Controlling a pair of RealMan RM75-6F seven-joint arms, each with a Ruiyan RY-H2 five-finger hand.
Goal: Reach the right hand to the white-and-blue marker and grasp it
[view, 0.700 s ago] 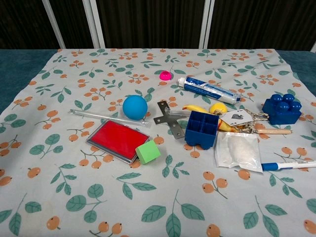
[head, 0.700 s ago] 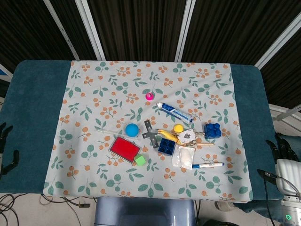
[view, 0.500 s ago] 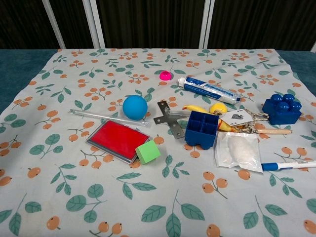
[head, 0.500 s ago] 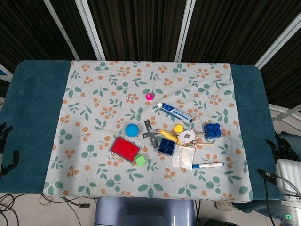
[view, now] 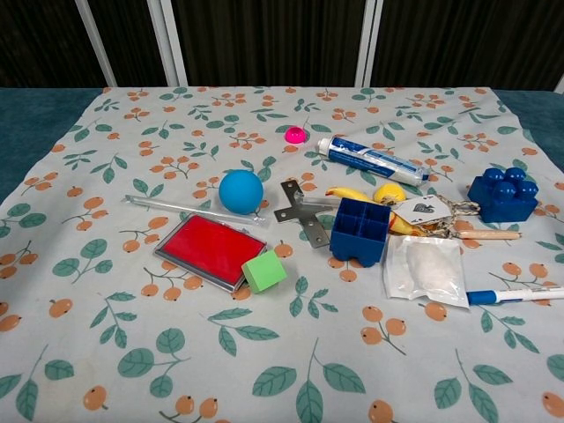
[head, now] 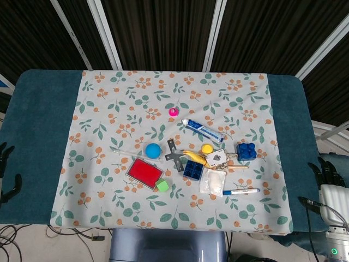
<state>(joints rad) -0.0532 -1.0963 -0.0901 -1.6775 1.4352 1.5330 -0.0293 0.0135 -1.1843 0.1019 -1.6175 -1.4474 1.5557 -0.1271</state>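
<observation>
Head view, left to right: left robot hand (head: 5,169) sits off the surface's left edge, grip state unclear. White-and-blue marker (head: 240,191) lies untouched on the floral cloth (head: 109,98), just right of a clear plastic packet (head: 212,181). Right robot hand (head: 327,170) is well apart at the right edge; cannot tell its state. Reach not begun; no grasp yet.

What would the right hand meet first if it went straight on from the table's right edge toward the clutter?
Probably the white-and-blue marker, lying nearest the right hand; only bare floral cloth lies between. Depth and the hand's pointing are unclear.
</observation>
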